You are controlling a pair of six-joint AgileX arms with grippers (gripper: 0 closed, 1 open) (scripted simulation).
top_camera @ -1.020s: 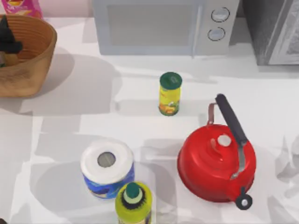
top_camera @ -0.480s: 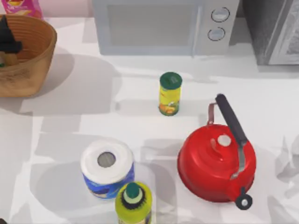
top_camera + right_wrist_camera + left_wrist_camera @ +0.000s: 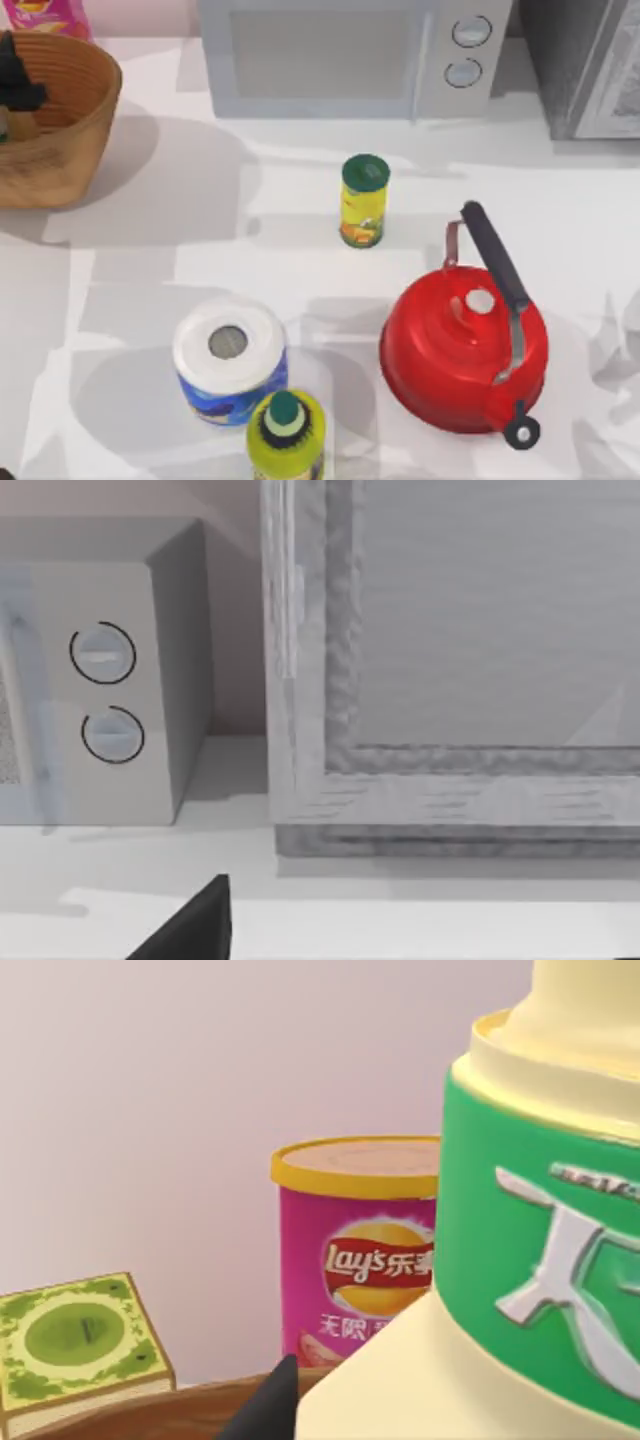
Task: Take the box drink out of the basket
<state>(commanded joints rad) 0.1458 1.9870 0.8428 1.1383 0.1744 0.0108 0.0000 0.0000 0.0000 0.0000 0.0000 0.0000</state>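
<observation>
Woven wicker basket [image 3: 60,120], round and ribbed, sits at the desk's [image 3: 300,260] left. Left end effector [image 3: 15,85] reaches inside. It pinches the smooth cream box drink [image 3: 520,1260].

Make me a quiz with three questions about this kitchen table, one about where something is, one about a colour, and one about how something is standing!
1. Where is the basket?
A. top view's far left
B. beside the kettle
C. on the microwave

2. What colour is the kettle?
A. blue
B. red
C. green

3. How does the yellow can stand?
A. tipped over
B. upside down
C. upright, lid on

Answers: 1 A, it sits at the left edge, with the left gripper inside it. 2 B, its body is bright red. 3 C, its dark green lid faces up.
</observation>
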